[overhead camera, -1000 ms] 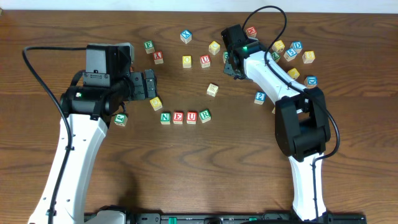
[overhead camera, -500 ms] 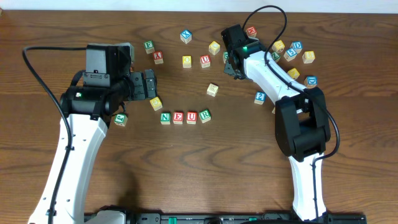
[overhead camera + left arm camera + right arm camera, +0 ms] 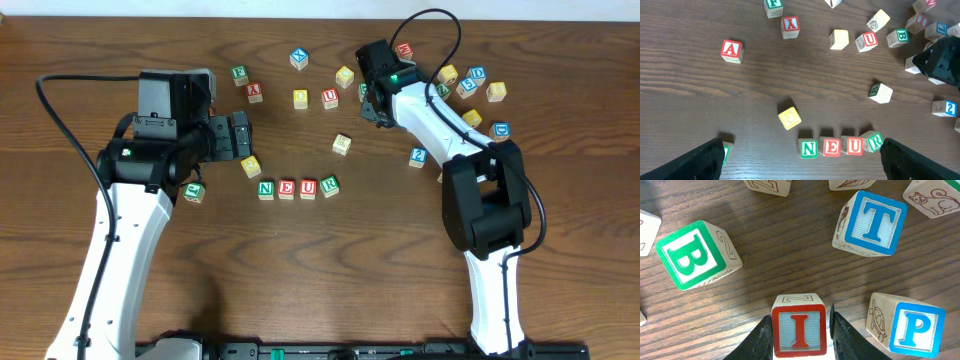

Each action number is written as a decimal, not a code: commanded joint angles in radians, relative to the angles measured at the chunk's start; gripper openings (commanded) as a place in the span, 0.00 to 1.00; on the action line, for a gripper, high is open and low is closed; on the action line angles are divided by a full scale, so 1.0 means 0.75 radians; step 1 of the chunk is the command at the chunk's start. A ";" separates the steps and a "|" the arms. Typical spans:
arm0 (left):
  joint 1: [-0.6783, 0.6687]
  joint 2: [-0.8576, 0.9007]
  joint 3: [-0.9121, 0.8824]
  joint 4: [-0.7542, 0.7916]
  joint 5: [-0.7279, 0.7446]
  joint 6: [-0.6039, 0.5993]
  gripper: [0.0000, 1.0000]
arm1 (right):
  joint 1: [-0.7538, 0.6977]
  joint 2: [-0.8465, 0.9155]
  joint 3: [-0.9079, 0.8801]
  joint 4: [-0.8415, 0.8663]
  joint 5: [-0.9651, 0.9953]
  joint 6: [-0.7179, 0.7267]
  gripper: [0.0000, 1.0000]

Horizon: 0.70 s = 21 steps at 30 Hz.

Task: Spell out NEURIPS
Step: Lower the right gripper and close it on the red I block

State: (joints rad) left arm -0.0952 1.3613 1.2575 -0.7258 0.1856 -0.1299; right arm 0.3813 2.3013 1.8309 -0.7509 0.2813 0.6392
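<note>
Closest in, the red I cube (image 3: pixel 799 330), its lower edge cut off, sits between the part-open fingers of the right gripper (image 3: pixel 801 324) beside the blue P cube (image 3: pixel 916 328), that arm stretched toward the far edge of the table (image 3: pixel 300 280), while the left gripper (image 3: pixel 242 137), jaws spread wide, hangs near the N-E-U-R row (image 3: pixel 297 188).

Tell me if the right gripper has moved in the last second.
No. In the overhead view the right gripper sits the same gap right of the loose red U cube as before, part open around the I cube.
</note>
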 commanded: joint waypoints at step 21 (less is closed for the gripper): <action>0.002 -0.012 0.031 0.000 0.008 0.008 0.98 | 0.010 0.052 0.014 -0.001 0.026 -0.011 0.32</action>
State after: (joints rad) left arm -0.0952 1.3613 1.2575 -0.7258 0.1856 -0.1299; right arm 0.3813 2.3219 1.8309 -0.7509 0.2817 0.6392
